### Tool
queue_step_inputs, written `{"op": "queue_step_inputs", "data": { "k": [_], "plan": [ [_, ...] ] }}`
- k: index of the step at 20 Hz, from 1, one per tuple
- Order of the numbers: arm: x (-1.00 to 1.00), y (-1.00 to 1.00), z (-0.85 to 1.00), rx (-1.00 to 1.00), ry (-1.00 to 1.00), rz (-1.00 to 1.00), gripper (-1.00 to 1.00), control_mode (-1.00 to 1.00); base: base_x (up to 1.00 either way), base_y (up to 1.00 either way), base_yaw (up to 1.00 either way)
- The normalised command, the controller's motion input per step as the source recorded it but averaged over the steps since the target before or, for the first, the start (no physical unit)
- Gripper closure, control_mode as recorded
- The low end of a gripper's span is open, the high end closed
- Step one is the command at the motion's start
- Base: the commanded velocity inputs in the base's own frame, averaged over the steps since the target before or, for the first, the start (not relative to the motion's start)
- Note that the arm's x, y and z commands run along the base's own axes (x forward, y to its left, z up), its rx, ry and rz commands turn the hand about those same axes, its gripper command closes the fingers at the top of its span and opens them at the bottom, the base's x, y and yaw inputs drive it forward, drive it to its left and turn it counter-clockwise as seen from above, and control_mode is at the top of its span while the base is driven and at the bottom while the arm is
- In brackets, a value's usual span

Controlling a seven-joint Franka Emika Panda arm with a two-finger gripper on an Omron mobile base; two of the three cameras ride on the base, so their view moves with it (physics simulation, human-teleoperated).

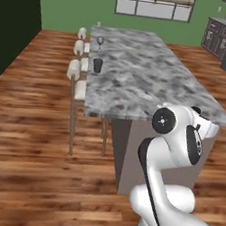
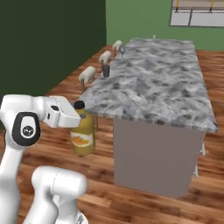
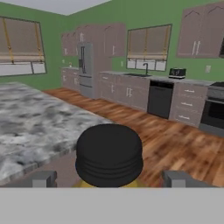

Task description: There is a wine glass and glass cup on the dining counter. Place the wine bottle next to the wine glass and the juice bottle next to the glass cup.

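- The gripper [image 3: 109,179] is clasping the juice bottle [image 2: 82,134] between widely spread fingers; in the hand view the two grey fingertips [image 3: 43,179] are flanking the black cap [image 3: 109,154] on either side, with the yellow shoulder just peeking beneath it.
- The bottle is hanging upright in the air beside the near corner of the dining counter [image 2: 153,87], at or above the level of its top, so it is probably being carried toward the counter rather than set down yet.
- The arm is folding back on itself above the base, its forearm reaching out level away from the counter's stool side and the hand gripping the bottle near its neck from the side.
- Farther along the same edge, the glass cup [image 1: 97,65] is standing close to the stools [image 1: 75,69], which is where the juice seems to belong.
- Beyond it, the wine glass [image 1: 99,41] is standing apart, near the far end of the counter.
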Motion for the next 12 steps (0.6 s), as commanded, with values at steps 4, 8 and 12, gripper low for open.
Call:
{"op": "queue_step_inputs", "data": {
  "k": [4,8,12],
  "plan": [
    [0.0,0.0,0.0,0.0,0.0,0.0,1.0,1.0,0.44,0.23,-0.1],
    [0.0,0.0,0.0,0.0,0.0,0.0,1.0,1.0,0.65,0.37,-0.06],
    [0.0,0.0,0.0,0.0,0.0,0.0,1.0,1.0,0.59,0.54,-0.02]
  ]
}}
